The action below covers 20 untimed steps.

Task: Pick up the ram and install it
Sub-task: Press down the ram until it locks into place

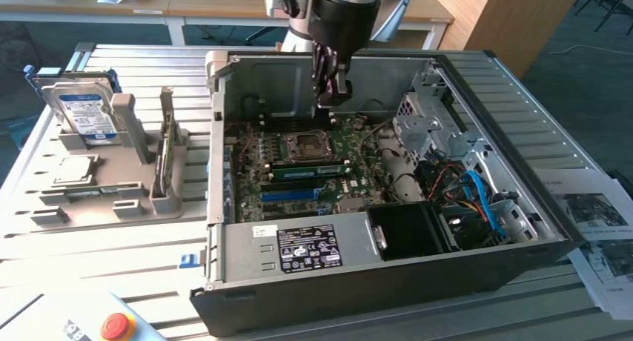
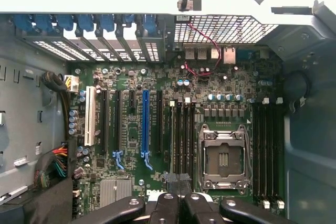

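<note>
Upper centre of exterior view: gripper (image 1: 334, 96) pressed together, empty, over motherboard (image 1: 307, 167); ram (image 1: 166, 144) sits in rack at left, not yet picked

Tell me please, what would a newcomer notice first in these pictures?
First, the open computer case in the middle of the slatted table, its green motherboard exposed with an empty processor socket and a long blue expansion slot. Next, the black gripper hanging shut above the board. On the exterior view's left, a grey holder carries a hard drive.
</note>
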Each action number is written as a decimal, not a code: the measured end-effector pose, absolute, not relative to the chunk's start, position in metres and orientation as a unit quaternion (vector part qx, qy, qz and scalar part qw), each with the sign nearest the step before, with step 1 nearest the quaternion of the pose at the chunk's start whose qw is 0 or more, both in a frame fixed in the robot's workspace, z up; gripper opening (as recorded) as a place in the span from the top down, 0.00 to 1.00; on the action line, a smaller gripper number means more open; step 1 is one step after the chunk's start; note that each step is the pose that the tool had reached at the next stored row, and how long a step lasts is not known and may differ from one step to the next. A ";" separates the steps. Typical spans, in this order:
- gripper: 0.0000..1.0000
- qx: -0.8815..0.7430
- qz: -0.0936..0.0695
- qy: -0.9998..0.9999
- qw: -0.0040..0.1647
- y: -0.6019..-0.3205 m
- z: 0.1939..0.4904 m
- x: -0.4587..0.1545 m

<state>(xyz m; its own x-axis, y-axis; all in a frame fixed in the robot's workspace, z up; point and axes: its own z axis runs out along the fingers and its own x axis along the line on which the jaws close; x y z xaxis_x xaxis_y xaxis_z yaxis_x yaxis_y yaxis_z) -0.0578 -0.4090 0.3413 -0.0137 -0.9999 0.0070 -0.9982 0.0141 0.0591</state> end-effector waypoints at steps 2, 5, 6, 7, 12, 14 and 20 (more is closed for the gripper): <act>0.90 0.702 -0.019 -0.712 0.023 -0.409 0.341 -0.058; 0.90 0.702 -0.019 -0.712 0.023 -0.409 0.341 -0.058; 0.90 0.702 -0.019 -0.712 0.023 -0.409 0.341 -0.058; 0.90 0.702 -0.019 -0.712 0.023 -0.409 0.341 -0.058; 0.90 0.698 -0.019 -0.715 0.023 -0.409 0.341 -0.058; 0.90 0.687 -0.019 -0.726 0.023 -0.409 0.341 -0.058; 0.90 0.646 -0.021 -0.763 0.022 -0.409 0.341 -0.058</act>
